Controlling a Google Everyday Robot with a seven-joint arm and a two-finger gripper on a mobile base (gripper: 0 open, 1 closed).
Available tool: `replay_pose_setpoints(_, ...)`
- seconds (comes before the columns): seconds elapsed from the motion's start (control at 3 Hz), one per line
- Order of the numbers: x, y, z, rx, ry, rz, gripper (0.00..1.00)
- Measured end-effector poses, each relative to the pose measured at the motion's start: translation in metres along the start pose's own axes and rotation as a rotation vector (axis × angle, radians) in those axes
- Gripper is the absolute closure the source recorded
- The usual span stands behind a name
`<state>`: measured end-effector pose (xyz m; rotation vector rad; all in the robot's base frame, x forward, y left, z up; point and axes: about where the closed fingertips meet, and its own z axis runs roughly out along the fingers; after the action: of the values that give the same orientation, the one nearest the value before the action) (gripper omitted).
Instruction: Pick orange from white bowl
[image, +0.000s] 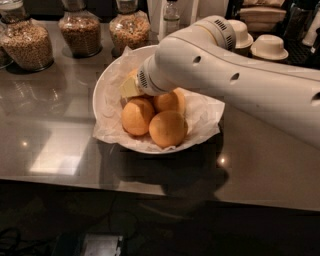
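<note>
- Four round fruits are held in the white bowl (95, 100), which is lined with crumpled paper (205, 117).
- Three evenly orange ones (167, 128) are grouped at the front, touching one another.
- The orange (132, 75) is seen at the bowl's back left, mostly hidden by the arm (225, 75).
- The pincer (131, 89) is found down in the bowl against that orange; only a pale yellowish piece is shown, and whether it is apart or together cannot be told.
- The bowl is set on the grey worktop (55, 125).
- Three jars (80, 30) are lined up behind it.
</note>
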<state>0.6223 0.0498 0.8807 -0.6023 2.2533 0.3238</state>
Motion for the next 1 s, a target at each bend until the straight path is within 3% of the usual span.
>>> replay_pose_setpoints(0.67, -0.001, 0.001, -0.002, -0.004, -0.003, -0.003, 0.89)
replay_pose_setpoints(1.0, -0.006, 0.002, -0.016, -0.037, -0.016, -0.015, 1.0)
